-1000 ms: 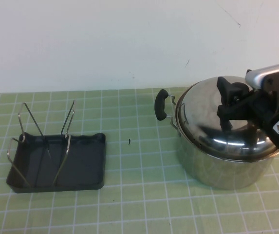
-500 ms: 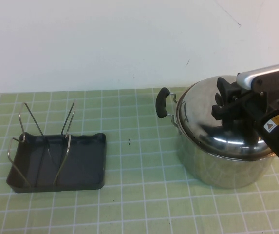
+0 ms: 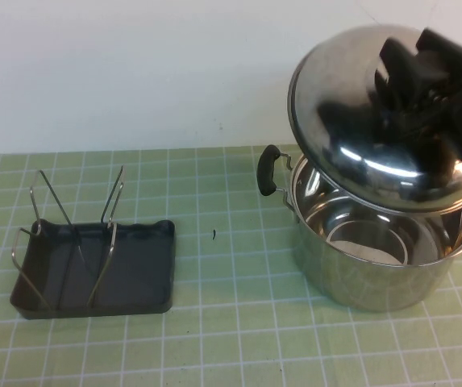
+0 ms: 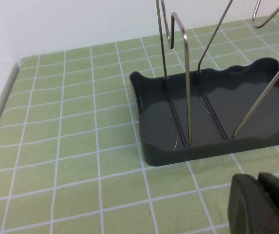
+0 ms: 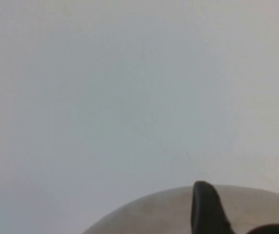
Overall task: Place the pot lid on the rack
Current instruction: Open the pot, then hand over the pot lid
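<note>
Lid in the air: the right gripper (image 3: 404,89) holds the pot lid (image 3: 360,121) by its knob above the open steel pot (image 3: 368,258), well apart from the rack (image 3: 93,266) on the left of the green tiled mat (image 3: 231,322).

To carry it well, the arm should probably keep the tilted lid clear of the pot rim and black side handle (image 3: 268,172), cross to the rack, then turn the lid on edge and lower it between the upright wire prongs (image 3: 111,211) without nudging the light tray. The count: one lid, one pot, one rack, two grippers; the left gripper (image 4: 261,204), fingers pressed together and empty, sits low just beside the rack.
</note>
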